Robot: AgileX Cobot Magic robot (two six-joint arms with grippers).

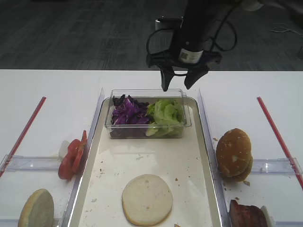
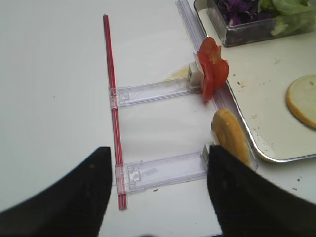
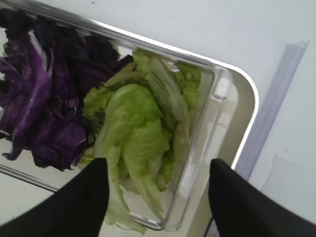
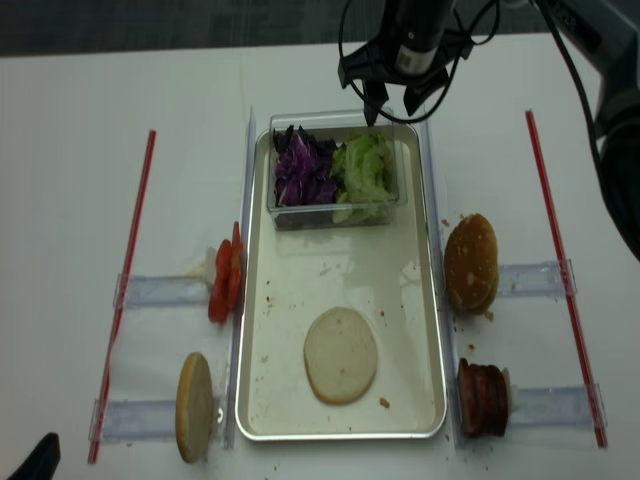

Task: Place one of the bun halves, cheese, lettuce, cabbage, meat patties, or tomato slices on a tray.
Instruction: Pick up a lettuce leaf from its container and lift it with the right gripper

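The right gripper is hanging with its jaws spread and nothing between them, just above the far rim of the clear tub that sits at the far end of the tray. The lettuce is lying straight below and slightly toward the near edge of the table, filling the right half of the tub, with the cabbage packed against it on the left. Judging from this, the coming move is a short drop forward and down. The top leaf's long axis is running roughly from the far rim toward the near wall of the tub, so the jaws look set to straddle it across its width.

The right arm is plainly the nearer one. The left gripper is waiting partly open and empty over the table's left side, near the tomato slices and a bun half standing on edge.

The right wrist view is showing the leaf between the two fingertips, and how close the cabbage crowds the left one. The overhead views are hiding that, but they are showing a cut bun half already lying flat on the tray, with the domed buns and patties off its right rim.
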